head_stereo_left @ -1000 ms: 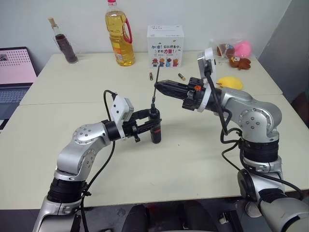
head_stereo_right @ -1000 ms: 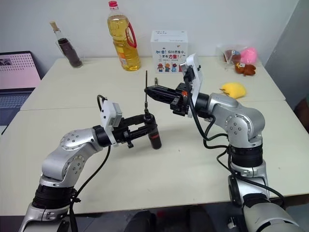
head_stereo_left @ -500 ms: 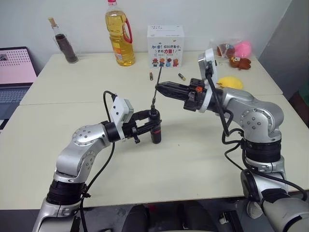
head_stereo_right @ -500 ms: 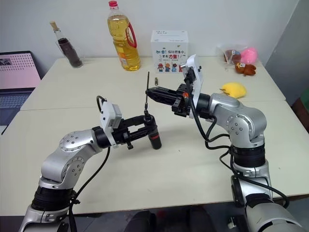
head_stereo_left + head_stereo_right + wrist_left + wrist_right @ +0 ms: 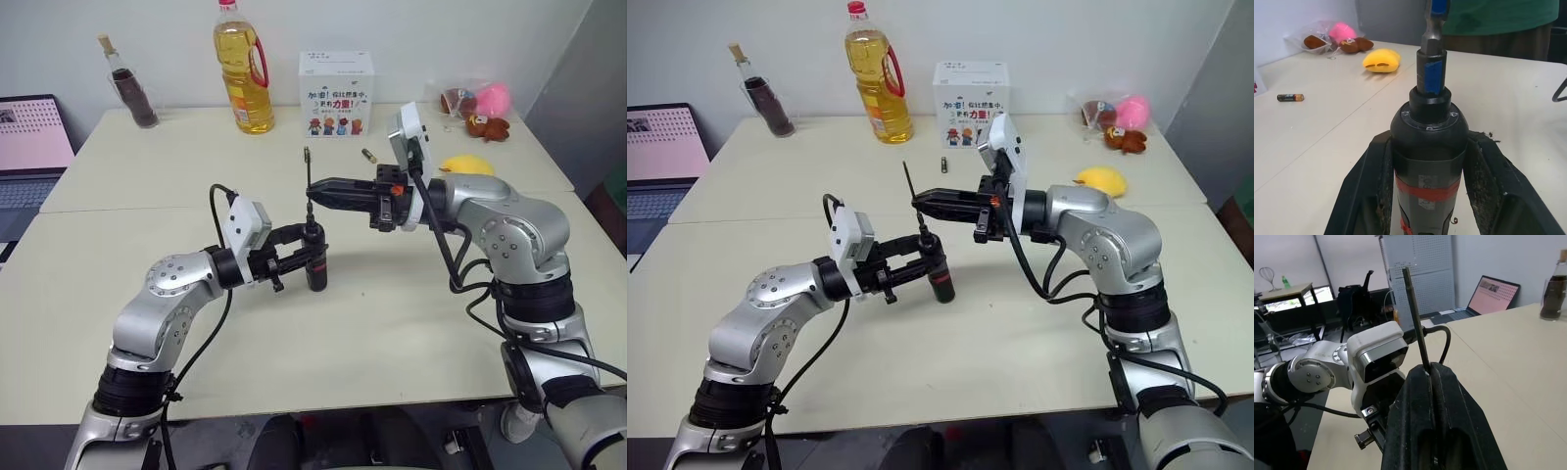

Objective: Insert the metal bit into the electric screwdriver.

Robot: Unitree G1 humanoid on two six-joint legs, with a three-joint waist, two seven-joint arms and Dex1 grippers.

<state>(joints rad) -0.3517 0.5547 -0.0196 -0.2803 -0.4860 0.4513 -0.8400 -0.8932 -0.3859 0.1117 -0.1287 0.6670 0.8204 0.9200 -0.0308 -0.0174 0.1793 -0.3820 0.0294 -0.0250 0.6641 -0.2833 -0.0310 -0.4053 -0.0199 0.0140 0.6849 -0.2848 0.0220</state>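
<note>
The electric screwdriver (image 5: 315,276), dark with a red band, stands upright above the table with my left gripper (image 5: 306,257) shut on its body. The left wrist view shows its blue tip (image 5: 1431,78) between my fingers (image 5: 1367,196). The metal bit (image 5: 308,171) is a thin rod standing nearly upright over that tip, its lower end at the tip's socket. My right gripper (image 5: 312,191) reaches in level from the right and is shut on the bit around its middle. In the right wrist view the bit (image 5: 1414,313) rises from the closed fingertips (image 5: 1420,382).
At the back of the table (image 5: 392,313) stand an oil bottle (image 5: 242,73), a white box (image 5: 336,93) and a dark bottle in a glass (image 5: 132,93). A laptop (image 5: 29,147) sits far left. A battery (image 5: 369,155), a yellow toy (image 5: 465,164) and bagged plush toys (image 5: 475,103) lie back right.
My right gripper has turned at the wrist, swinging the bit's top end to the left, its lower end staying at the screwdriver's tip. The left gripper and screwdriver have not moved.
</note>
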